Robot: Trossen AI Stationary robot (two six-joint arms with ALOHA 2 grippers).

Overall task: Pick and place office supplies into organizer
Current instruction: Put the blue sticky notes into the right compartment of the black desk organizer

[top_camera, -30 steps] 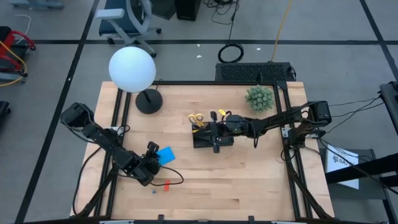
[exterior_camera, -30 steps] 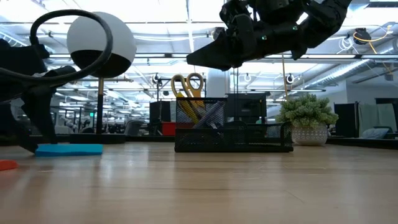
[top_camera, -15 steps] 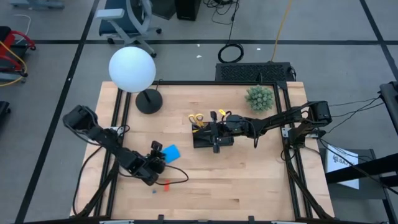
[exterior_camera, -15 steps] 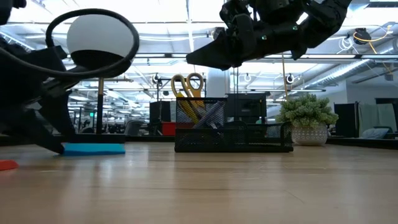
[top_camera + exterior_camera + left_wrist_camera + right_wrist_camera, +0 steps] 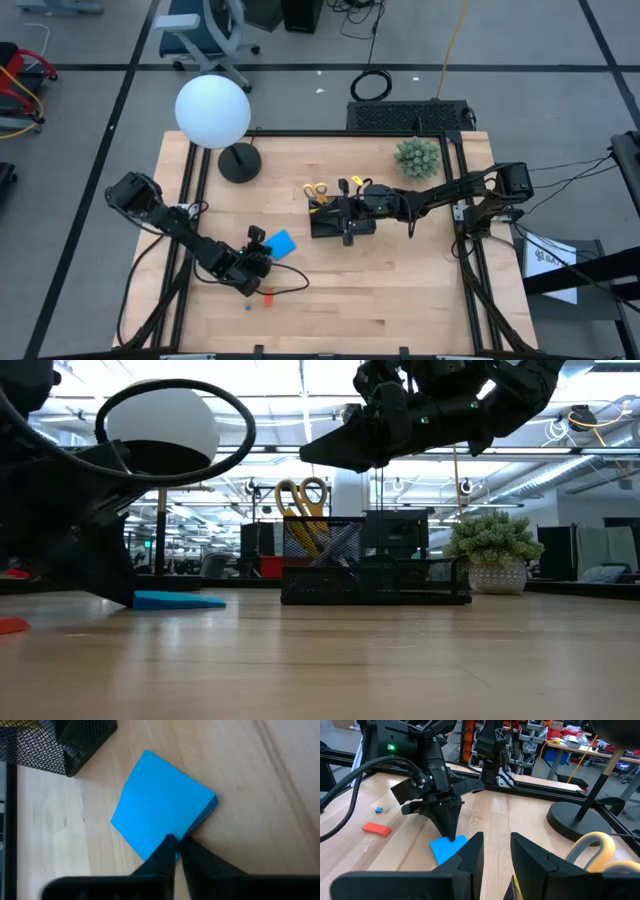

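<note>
The blue square pad (image 5: 283,243) lies flat on the table, left of the black mesh organizer (image 5: 330,216). My left gripper (image 5: 261,244) is shut, with its tips at the pad's corner (image 5: 176,841). In the right wrist view it points down onto the pad (image 5: 449,847). My right gripper (image 5: 346,229) hovers open above the organizer's near side (image 5: 375,575) and holds nothing. Yellow-handled scissors (image 5: 317,192) stand in the organizer's back compartment. A red eraser-like piece (image 5: 268,296) lies on the table near the front edge. My left gripper touches the pad at the corner that faces it (image 5: 187,832). Its shut fingertips (image 5: 169,845) come slanting down from the table's left. The pad stays flat on the wood; whether the tips pinch any sheets I cannot tell.
A white globe lamp (image 5: 212,112) with a black round base (image 5: 239,163) stands at the far left. A green spiky plant (image 5: 417,157) sits at the far right. A small blue clip (image 5: 247,307) lies near the eraser. Bare wood shows along the near edge and the right side.
My left gripper has moved toward the table's right, toward the organizer, closing as it went. The blue pad has slid along the table ahead of it, closer to the organizer.
</note>
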